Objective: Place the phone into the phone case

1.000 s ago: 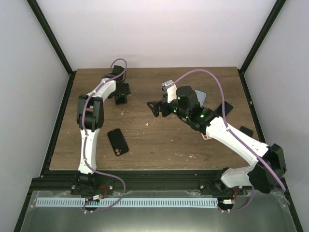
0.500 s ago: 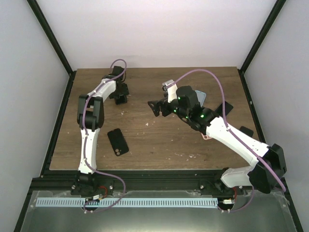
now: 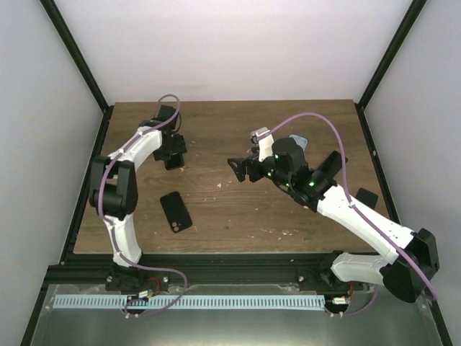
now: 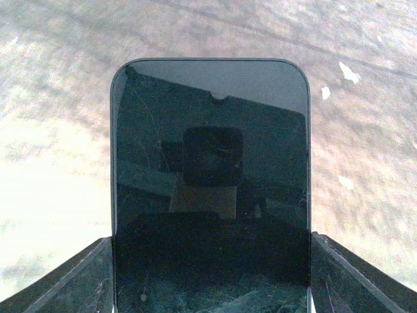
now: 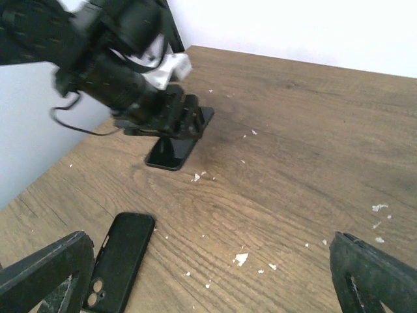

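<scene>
One phone (image 4: 210,163) fills the left wrist view, screen up and dark, mirroring the camera above it. We see it lying lengthwise between the fingers (image 4: 65,280) of the left gripper (image 4: 210,238). One finger presses on each long edge, so the grip is closed on the phone's middle.

From the right wrist, the phone (image 5: 171,154) shows as a thin dark slab, with the left gripper (image 5: 171,116) on top of it. We cannot tell whether it is raised off the table (image 3: 216,122).

From above, the left arm (image 3: 115,191) rises from its base, folds at a high elbow and reaches to the far-left part of the table. Its wrist is bent down over the phone (image 3: 173,161).

The case (image 3: 176,212) lies flat and apart from the phone, nearer the bases on the left side, with its camera cutout at the near end. Nothing touches it.

The right arm (image 3: 360,220) stretches diagonally from its base towards mid-table. The right gripper (image 3: 238,164) points left, well apart from the phone. In its own view the fingers (image 5: 45,270) stand wide apart with nothing held between them. White flecks (image 5: 241,259) are scattered over the boards.
</scene>
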`<state>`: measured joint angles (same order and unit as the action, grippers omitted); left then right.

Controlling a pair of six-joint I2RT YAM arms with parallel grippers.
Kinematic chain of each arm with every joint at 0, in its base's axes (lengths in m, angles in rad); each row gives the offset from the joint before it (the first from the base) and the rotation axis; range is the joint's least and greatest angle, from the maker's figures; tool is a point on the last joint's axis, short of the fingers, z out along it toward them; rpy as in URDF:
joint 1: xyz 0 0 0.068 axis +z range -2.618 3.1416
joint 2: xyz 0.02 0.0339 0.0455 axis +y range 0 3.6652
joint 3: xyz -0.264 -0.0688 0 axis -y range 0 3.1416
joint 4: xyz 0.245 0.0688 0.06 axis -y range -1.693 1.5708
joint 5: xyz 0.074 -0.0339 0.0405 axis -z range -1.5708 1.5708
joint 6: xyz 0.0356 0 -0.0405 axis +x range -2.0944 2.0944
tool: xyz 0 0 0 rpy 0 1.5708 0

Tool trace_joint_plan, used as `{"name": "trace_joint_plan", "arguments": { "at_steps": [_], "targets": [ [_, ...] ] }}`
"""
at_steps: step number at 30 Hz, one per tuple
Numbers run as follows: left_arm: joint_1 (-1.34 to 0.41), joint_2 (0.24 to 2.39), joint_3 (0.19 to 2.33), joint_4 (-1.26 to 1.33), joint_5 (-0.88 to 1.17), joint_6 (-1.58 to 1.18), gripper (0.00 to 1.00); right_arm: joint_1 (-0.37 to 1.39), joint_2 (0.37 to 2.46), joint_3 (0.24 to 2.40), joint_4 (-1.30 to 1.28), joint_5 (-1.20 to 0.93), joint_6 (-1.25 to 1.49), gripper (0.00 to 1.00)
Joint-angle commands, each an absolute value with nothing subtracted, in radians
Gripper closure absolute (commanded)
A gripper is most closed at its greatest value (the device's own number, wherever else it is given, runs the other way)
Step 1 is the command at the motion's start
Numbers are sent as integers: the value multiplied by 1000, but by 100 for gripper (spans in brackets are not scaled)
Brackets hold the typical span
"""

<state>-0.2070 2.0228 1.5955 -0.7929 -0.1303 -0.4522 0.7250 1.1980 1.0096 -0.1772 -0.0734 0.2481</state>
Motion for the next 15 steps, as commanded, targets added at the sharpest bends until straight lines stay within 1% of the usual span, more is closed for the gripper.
{"name": "trace_joint_plan", "arguments": {
  "at_steps": [1, 4, 10, 15],
  "targets": [
    [-232, 1830, 1449, -777, -141, -495, 40, 727, 1158, 978, -157, -86, 293, 0],
    [-254, 1715, 1342, -800, -165, -536, 40, 728, 1146, 959, -159, -100, 314, 0],
    [-286, 1483, 1104, -778, -143, -621, 41, 728, 1093, 917, -162, -121, 332, 0],
    [-325, 1380, 971, -785, -124, -687, 42, 729, 1060, 881, -169, -127, 340, 0]
  ]
}}
